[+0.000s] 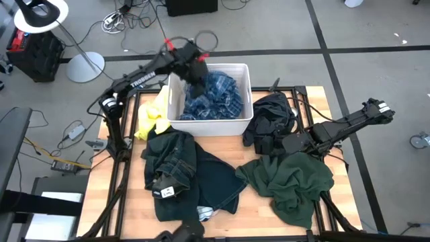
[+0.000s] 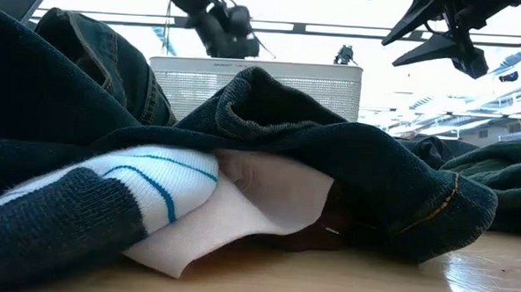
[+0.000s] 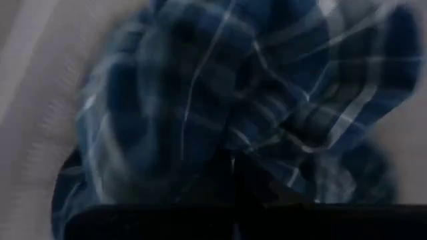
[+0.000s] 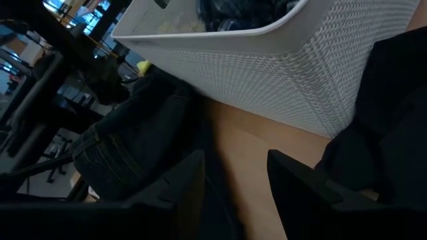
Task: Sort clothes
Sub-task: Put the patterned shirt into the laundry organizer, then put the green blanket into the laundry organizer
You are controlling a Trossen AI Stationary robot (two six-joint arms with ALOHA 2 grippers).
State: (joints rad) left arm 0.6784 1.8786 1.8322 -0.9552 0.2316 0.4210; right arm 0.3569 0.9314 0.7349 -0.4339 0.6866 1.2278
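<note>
Left end effector [image 1: 195, 72] is closed inside the white bin [image 1: 243, 70], against the blue plaid shirt [image 1: 218, 97]; whether it grips cannot be told. Right end effector [image 4: 235, 175] hovers open and empty over the worktop [image 1: 222, 144], between black garment [image 1: 269, 117] and green garment [image 1: 295, 181]. Jeans [image 1: 178, 168] and yellow cloth [image 1: 151, 117] lie left. Arm lettering reads "TROSSEN".

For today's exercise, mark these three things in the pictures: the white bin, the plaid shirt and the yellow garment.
white bin [image 1: 242, 101]: high view, on its right wall.
plaid shirt [image 1: 218, 97]: high view, middle of the bunched cloth inside the bin.
yellow garment [image 1: 149, 119]: high view, on its middle, left of the bin.
</note>
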